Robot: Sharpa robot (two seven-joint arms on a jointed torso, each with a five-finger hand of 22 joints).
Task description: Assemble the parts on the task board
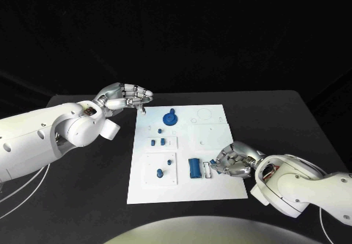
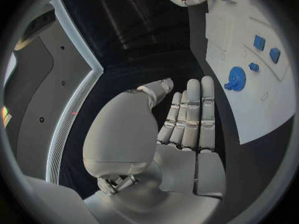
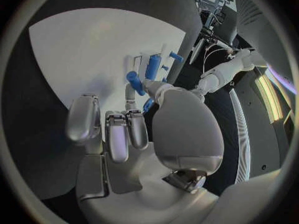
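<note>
I keep my right hand (image 1: 233, 161) on the task board (image 1: 212, 133), pinching a small blue part (image 3: 135, 82) beside the long blue block (image 1: 194, 168), ready for seating. My left hand (image 1: 126, 98) hovers empty, fingers loosely curled, off the board's far-left corner.

**Around the work area**

A black table (image 1: 286, 117) spreads across the scene, its far edge running left to right and its far corners rounded. Its surface is matte and dark. Two thin pale cables (image 1: 29, 190) trail over the table's near left part. Behind the far edge hangs a black backdrop (image 1: 191, 40).
</note>
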